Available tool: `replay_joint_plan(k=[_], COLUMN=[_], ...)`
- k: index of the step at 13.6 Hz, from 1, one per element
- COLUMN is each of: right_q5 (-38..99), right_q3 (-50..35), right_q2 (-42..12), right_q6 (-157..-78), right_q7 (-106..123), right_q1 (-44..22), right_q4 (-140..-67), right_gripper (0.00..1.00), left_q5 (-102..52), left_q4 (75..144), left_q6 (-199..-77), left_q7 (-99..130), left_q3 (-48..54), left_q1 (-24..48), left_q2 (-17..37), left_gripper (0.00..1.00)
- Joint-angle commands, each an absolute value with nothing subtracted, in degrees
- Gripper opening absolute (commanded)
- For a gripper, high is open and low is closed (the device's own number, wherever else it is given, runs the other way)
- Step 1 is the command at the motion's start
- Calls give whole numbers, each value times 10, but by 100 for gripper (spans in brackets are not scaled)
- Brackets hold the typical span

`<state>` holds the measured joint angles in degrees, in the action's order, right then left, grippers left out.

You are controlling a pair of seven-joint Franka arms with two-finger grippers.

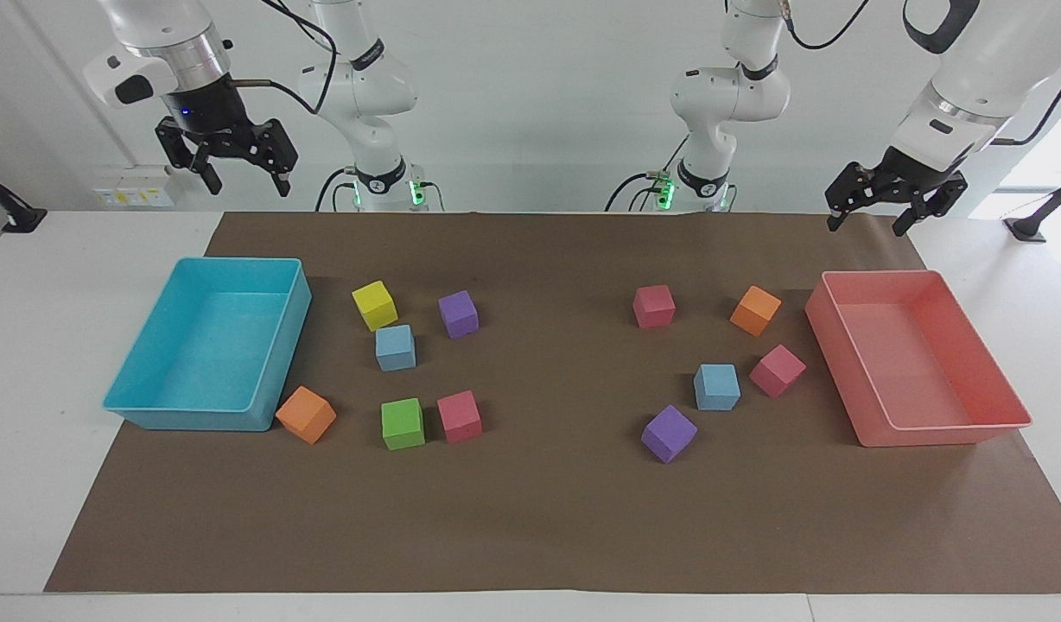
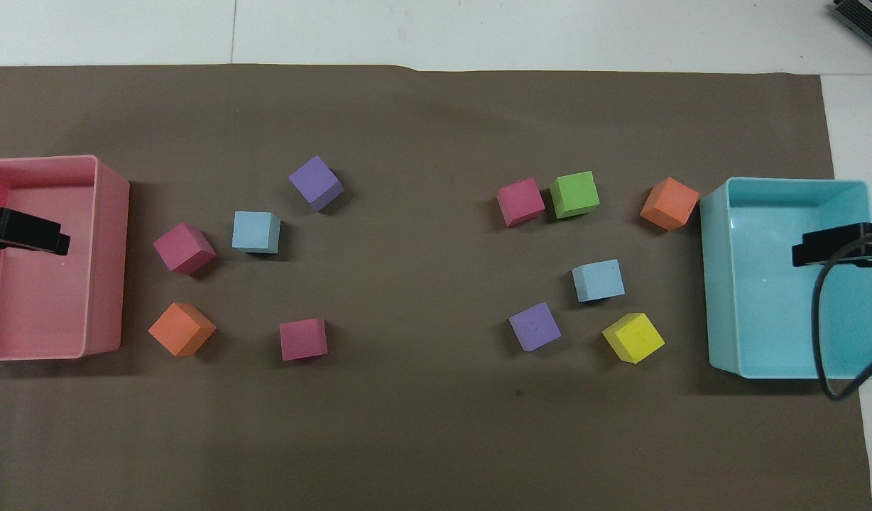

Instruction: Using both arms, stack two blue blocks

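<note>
Brown mat (image 1: 548, 518) on a white table (image 1: 29, 363), white wall behind the arms. Left gripper (image 1: 867, 213) and right gripper (image 1: 245, 177) hang raised, fingers apart, holding nothing, over the pink tray (image 1: 962, 428) and turquoise tray (image 1: 185, 419). One blue block (image 1: 716, 386) lies beside a pink cube (image 1: 777, 371), the other blue block (image 1: 395, 347) beside the yellow cube (image 1: 374, 305); only the facing view shows whole arms, overhead just gripper tips.

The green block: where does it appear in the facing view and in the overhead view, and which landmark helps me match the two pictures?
Facing view: the green block is in the lower part, left of centre, touching or nearly touching a pink block.
Overhead view: the green block is in the upper part, right of centre, beside that pink block.
Shared landmark: the turquoise tray, at the right arm's end of the table.
</note>
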<state>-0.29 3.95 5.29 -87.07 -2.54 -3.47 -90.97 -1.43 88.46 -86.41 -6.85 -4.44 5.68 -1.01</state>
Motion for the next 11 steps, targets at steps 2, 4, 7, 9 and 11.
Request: replay_joint_plan(k=[2,4,7,9,11], right_q5=[12,13,13,13,13], right_q3=[37,37,37,37,37], right_q2=[47,40,29,27,19], right_q6=[-932,-960,-994,-1028,-1051], right_q7=[-4,16,56,66,86], right_q1=[-33,-51,-61,-62,-75], right_q4=[-964,-983,-1025,-1056,-1083], right_gripper=[100,100,100,100,100], left_q5=[-18,-18,-18,-18,-18], left_q4=[892,893,895,893,893], left_q6=[-860,-861,-862,-866,-863], left_q7=[-75,-73,-72,-72,-72], left_q3=[-40,-40,-39,-39,-38], left_q1=[48,52,54,54,57], left_q2=[-21,-21,-22,-21,-21], left_gripper=[100,100,100,100,100])
